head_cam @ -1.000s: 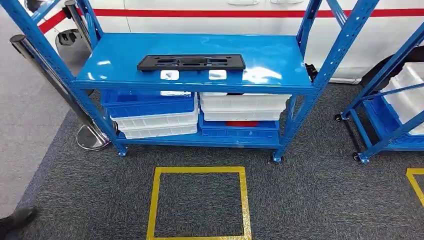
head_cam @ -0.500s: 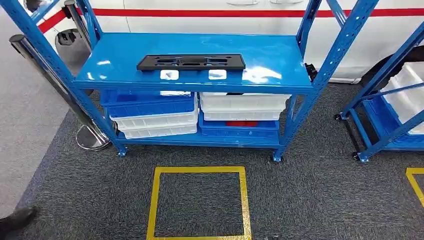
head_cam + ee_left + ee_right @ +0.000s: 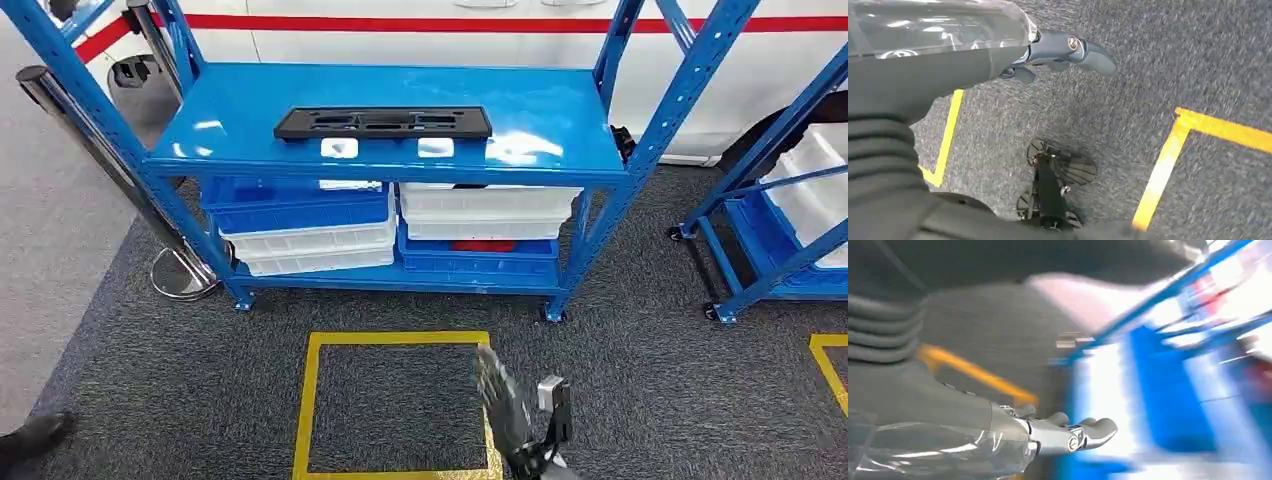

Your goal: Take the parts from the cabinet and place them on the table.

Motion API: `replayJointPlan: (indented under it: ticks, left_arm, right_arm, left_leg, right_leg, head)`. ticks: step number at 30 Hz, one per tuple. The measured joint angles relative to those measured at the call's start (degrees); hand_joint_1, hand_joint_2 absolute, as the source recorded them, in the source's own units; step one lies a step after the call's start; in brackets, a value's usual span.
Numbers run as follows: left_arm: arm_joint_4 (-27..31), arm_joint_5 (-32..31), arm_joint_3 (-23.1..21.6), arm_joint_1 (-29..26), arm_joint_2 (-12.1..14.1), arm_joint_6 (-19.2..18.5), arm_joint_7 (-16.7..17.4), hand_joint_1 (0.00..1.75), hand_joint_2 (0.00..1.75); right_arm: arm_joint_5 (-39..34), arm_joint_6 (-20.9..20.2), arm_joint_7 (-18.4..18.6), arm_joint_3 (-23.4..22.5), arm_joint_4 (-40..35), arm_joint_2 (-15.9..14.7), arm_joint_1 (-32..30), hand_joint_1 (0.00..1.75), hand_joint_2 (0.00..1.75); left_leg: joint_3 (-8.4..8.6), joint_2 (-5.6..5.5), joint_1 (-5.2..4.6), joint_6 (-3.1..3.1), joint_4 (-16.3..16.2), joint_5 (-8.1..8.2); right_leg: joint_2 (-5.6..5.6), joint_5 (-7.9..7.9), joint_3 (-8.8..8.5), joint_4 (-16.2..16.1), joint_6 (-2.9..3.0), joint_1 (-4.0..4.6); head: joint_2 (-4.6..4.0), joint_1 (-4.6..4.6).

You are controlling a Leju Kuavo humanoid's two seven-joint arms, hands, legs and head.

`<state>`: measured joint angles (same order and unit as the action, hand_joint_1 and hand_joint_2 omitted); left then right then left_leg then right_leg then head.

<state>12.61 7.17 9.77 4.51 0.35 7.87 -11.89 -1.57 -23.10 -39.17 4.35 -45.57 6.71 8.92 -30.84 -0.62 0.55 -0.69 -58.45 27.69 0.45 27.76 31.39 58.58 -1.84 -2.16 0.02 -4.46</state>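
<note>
The long flat black plastic part (image 3: 383,123), pierced with cut-outs, lies flat on the top shelf of the blue metal cabinet (image 3: 250,105), near the shelf's front edge and well ahead of and above the right hand (image 3: 518,415). That hand shows at the bottom of the head view, blurred, over the grey carpet at the right side of the yellow tape square (image 3: 310,400), with the cabinet in front of it. In the right wrist view its fingers (image 3: 1083,432) lie loosely curved and apart, holding nothing, with blurred blue shelving beyond them. The left hand (image 3: 1058,52) hangs over the carpet, its fingers slightly bent, nothing in them, well away from the part. On the lower shelf ahead of the right hand sit stacked blue and white plastic bins (image 3: 300,225). A polished steel post (image 3: 95,165) stands beside the cabinet, far to the left of the right hand.
</note>
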Motion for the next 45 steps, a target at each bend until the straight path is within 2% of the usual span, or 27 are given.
replayJointPlan:
  ticks: [4, 5, 6, 8, 10, 11, 12, 13, 15, 17, 20, 21, 22, 25, 26, 27, 28, 30, 31, 32, 35, 37, 39, 41, 42, 43, 45]
  left_arm:
    - [-0.09, 1.11, 1.85, -0.84, 0.5, 1.66, -0.07, 0.0, 0.0]
    - [-0.13, 1.54, 2.28, -1.06, 0.57, 2.23, 0.02, 0.0, 0.0]
    - [-0.13, 2.04, 2.85, -1.27, 0.64, 2.71, 0.15, 0.0, 0.0]
    - [-0.15, 2.63, 3.89, -1.64, 0.66, 3.35, 0.39, 0.0, 0.0]
    - [-0.17, 3.06, 4.79, -1.92, 0.79, 3.63, 0.44, 0.0, 0.0]
    - [-0.2, 3.06, 5.18, -2.03, 0.81, 3.63, 0.44, 0.0, 0.0]
    - [-0.22, 3.06, 5.53, -2.2, 0.81, 3.63, 0.46, 0.0, 0.0]
    - [-0.22, 3.06, 5.69, -2.27, 0.81, 3.63, 0.46, 0.0, 0.0]
    - [-0.22, 3.02, 5.92, -2.28, 0.81, 3.67, 0.52, 0.0, 0.0]
    - [-0.26, 2.98, 6.23, -2.14, 0.79, 3.8, 0.66, 0.0, 0.0]
    - [-0.26, 2.82, 6.78, -2.09, 0.81, 3.78, 0.92, 0.0, 0.0]
    - [-0.26, 2.71, 6.82, -2.02, 0.83, 3.76, 0.89, 0.0, 0.0]
    - [-0.26, 2.71, 6.86, -1.97, 0.77, 3.72, 0.85, 0.0, 0.0]
    - [-0.26, 2.63, 7.13, -1.9, 0.68, 3.56, 0.46, 0.0, 0.0]
    - [-0.28, 2.52, 7.21, -2.0, 0.68, 3.52, 0.61, 0.0, 0.0]
    - [-0.28, 2.34, 7.24, -2.11, 0.68, 3.39, 1.0, 0.0, 0.0]
    - [-0.28, 2.06, 7.24, -2.19, 0.68, 3.08, 1.29, 0.0, 0.0]
    - [-0.28, 1.99, 7.32, -2.16, 0.68, 2.8, 1.44, 0.0, 0.0]
    - [-0.28, 1.99, 7.41, -2.15, 0.68, 2.78, 1.44, 0.0, 0.0]
    - [-0.31, 1.97, 7.54, -2.11, 0.66, 2.76, 1.44, 0.0, 0.0]
    - [-0.31, 1.99, 7.96, -2.24, 0.64, 2.14, 1.53, 0.0, 0.0]
    - [-0.31, 1.97, 8.2, -2.18, 0.42, 1.77, 1.53, 0.0, 0.0]
    - [-0.31, 1.86, 8.24, -2.03, 0.33, 1.73, 1.53, 0.0, 0.0]
    - [-0.31, 1.67, 8.26, -2.05, 0.29, 1.55, 1.48, 0.0, 0.0]
    - [-0.31, 1.49, 8.26, -2.09, 0.29, 1.49, 1.46, 0.0, 0.0]
    - [-0.31, 1.42, 8.26, -2.11, 0.29, 1.38, 1.44, 0.0, 0.0]
    - [-0.31, 1.36, 8.26, -2.15, 0.26, 1.23, 1.4, 0.0, 0.0]
  right_arm:
    - [-0.75, -0.52, -0.02, 0.7, -29.3, -0.13, -2.45, 0.0, 0.0]
    - [-0.35, -0.48, -0.02, 0.96, -35.33, -0.29, -2.86, 0.0, 0.0]
    - [0.33, 0.03, -0.02, 1.36, -41.23, -0.62, -3.13, 0.0, 0.0]
    - [1.95, 2.5, -0.02, 2.43, -50.75, -1.95, -3.1, 0.0, 0.0]
    - [2.9, 4.96, 0.0, 4.37, -57.47, -3.49, -3.32, 0.0, 0.0]
    - [3.1, 5.4, 0.02, 5.01, -59.79, -4.09, -3.61, 0.0, 0.0]
    - [3.27, 5.73, 0.02, 5.64, -62.45, -4.7, -3.84, 0.0, 0.0]
    - [3.32, 5.81, 0.02, 5.88, -63.89, -5.12, -3.88, 0.0, 0.0]
    - [3.32, 6.2, 0.02, 6.75, -67.24, -5.86, -3.82, 0.0, 0.0]
    - [3.27, 7.63, 0.04, 8.27, -68.89, -6.82, -3.53, 0.0, 0.0]
    - [2.07, 9.25, 0.04, 10.78, -69.61, -8.2, -2.57, 0.0, 0.0]
    - [1.96, 9.42, 0.04, 11.47, -69.59, -8.5, -2.12, 0.0, 0.0]
    - [1.99, 9.75, 0.07, 12.11, -69.5, -8.59, -1.62, 0.0, 0.0]
    - [0.96, 10.08, 0.13, 14.12, -68.39, -9.01, -0.67, 0.0, 0.0]
    - [0.11, 10.51, 0.5, 14.53, -67.28, -9.29, -0.5, 0.0, 0.0]
    - [-0.72, 11.21, 1.07, 14.86, -66.19, -9.49, -0.39, 0.0, 0.0]
    - [-1.29, 12.36, 2.09, 15.17, -65.07, -9.55, -0.38, 0.0, 0.0]
    - [-1.1, 15.75, 3.21, 15.43, -63.67, -9.57, -0.46, 0.0, 0.0]
    - [-0.94, 17.6, 3.5, 15.52, -63.21, -9.57, -0.6, 0.0, 0.0]
    - [-0.75, 19.68, 3.87, 15.63, -62.82, -9.57, -0.9, 0.0, 0.0]
    - [-1.27, 21.55, 5.13, 17.28, -61.77, -9.73, -2.03, 0.0, 0.0]
    - [-2.32, 21.16, 6.54, 18.69, -60.95, -10.36, -1.99, 0.0, 0.0]
    - [-2.89, 21.85, 6.78, 19.73, -59.5, -11.21, -1.36, 0.0, 0.0]
    - [-4.72, 23.8, 6.8, 21.07, -57.16, -12.43, 0.07, 0.0, 0.0]
    - [-5.65, 24.44, 6.82, 21.55, -56.19, -12.99, 0.79, 0.0, 0.0]
    - [-6.38, 24.81, 6.82, 21.99, -55.34, -13.45, 1.33, 0.0, 0.0]
    - [-6.56, 25.83, 6.86, 22.66, -54.25, -14.32, 2.51, 0.0, 0.0]
  left_leg:
    - [-0.46, -0.03, -0.11, 0.58, -0.5, 0.06]
    - [-0.45, -0.01, -0.09, 0.89, -0.12, -0.16]
    - [-0.1, 0.06, 0.69, 1.57, 0.75, -0.71]
    - [-0.09, 0.29, 0.44, 1.97, 1.05, -0.95]
    - [-0.2, 0.32, 0.27, 1.99, 1.02, -0.94]
    - [-0.22, 0.3, 0.18, 2.03, 0.97, -0.91]
    - [-0.15, 0.21, 0.13, 2.0, 0.93, -0.87]
    - [-0.07, 0.13, 0.11, 1.91, 0.86, -0.76]
    - [0.21, -0.04, 0.1, 1.53, 0.53, -0.37]
    - [-0.37, -0.01, -0.34, 0.78, -0.23, 0.07]
    - [-0.41, 0.06, 0.0, -0.28, 0.43, -0.18]
    - [-0.35, 0.05, -0.04, -0.63, 0.24, 0.09]
    - [-0.67, 0.21, 0.13, -0.88, -0.77, 0.91]
    - [-6.68, 0.25, 0.24, -1.44, -13.25, 7.08]
    - [-8.43, 0.25, 0.24, -1.56, -16.7, 7.92]
    - [-9.05, 0.25, 0.24, -1.58, -17.58, 7.36]
    - [-8.23, 0.26, 0.24, -1.53, -15.37, 5.31]
    - [-3.67, 0.29, 0.25, -1.31, -5.23, -0.34]
    - [-1.81, 0.32, 0.24, -1.03, -0.78, -1.66]
    - [-1.28, 0.29, -0.15, -0.69, 0.14, -0.87]
    - [-1.55, 0.19, -0.36, 0.39, 0.09, -0.99]
    - [-0.91, 0.29, 0.15, 1.35, 1.06, -1.47]
    - [-0.86, 0.33, 0.12, 1.93, 1.11, -1.35]
    - [-0.83, 0.35, -0.09, 2.25, 1.03, -1.11]
    - [-0.71, 0.32, -0.13, 2.25, 1.0, -0.99]
    - [-0.46, 0.24, -0.16, 2.27, 0.99, -0.8]
    - [0.41, 0.07, -0.21, 2.04, 0.98, -0.26]
  right_leg:
    - [-0.02, -0.28, 0.1, -0.22, -0.54, -0.24]
    - [-0.01, -0.39, 0.0, -0.39, -0.84, -0.07]
    - [-0.03, 0.1, 0.07, -0.08, -1.02, -0.22]
    - [-0.14, 3.68, 2.64, 5.23, -0.66, 0.02]
    - [-0.15, 7.61, 7.24, 14.65, -0.61, 0.23]
    - [-0.15, 8.05, 8.81, 17.6, -0.54, 0.28]
    - [-0.16, 6.78, 9.03, 17.53, -0.38, 0.33]
    - [-0.16, 4.65, 8.1, 15.02, -0.21, 0.37]
    - [-0.16, -1.17, 3.66, 4.96, 0.41, 0.47]
    - [-0.14, -1.12, 2.18, 0.67, 0.99, 1.01]
    - [0.09, -1.1, 2.65, 1.12, 1.73, 1.39]
    - [0.06, -1.4, 2.38, 0.51, 2.23, 0.75]
    - [-0.15, -1.48, 2.14, 0.24, 2.51, 0.75]
    - [-0.53, -1.38, 2.13, 0.23, 3.07, 0.94]
    - [-0.57, -1.36, 2.13, 0.25, 3.11, 0.99]
    - [-0.57, -1.36, 2.06, 0.25, 3.11, 1.0]
    - [-0.56, -1.33, 1.96, 0.28, 3.1, 0.99]
    - [-0.54, -1.16, 1.64, 0.33, 2.87, 0.94]
    - [-0.55, -1.05, 1.55, 0.34, 2.68, 0.96]
    - [-0.54, -1.01, 1.73, 0.43, 2.35, 1.38]
    - [-0.51, -1.23, 1.74, 0.03, 1.41, 1.23]
    - [-0.52, -0.63, 1.78, 0.92, 0.78, 1.15]
    - [-0.44, 2.96, 5.12, 7.43, 0.73, 1.27]
    - [-0.45, 6.09, 10.28, 16.7, 0.54, 1.25]
    - [-0.46, 5.78, 11.46, 18.3, 0.56, 1.24]
    - [-0.46, 4.0, 11.18, 16.93, 0.63, 1.25]
    - [-0.46, -1.53, 7.39, 8.33, 1.11, 1.34]
  head:
    - [0.0, 0.0]
    - [0.0, 0.02]
    - [0.0, 0.0]
    - [0.0, 0.04]
    - [0.0, 0.04]
    - [0.0, 0.04]
    - [0.0, 0.04]
    - [0.0, 0.04]
    - [0.0, 0.04]
    - [0.0, 0.07]
    - [0.0, 0.04]
    - [0.0, 0.04]
    - [0.0, 0.04]
    - [0.0, 0.04]
    - [0.0, 0.02]
    - [0.0, 0.02]
    - [0.0, 0.02]
    - [0.0, 0.04]
    - [0.0, 0.04]
    - [0.0, 0.04]
    - [0.0, 0.04]
    - [0.0, 0.04]
    - [0.0, 0.07]
    - [0.0, 0.07]
    - [0.0, 0.07]
    - [0.0, 0.07]
    - [0.0, 0.07]
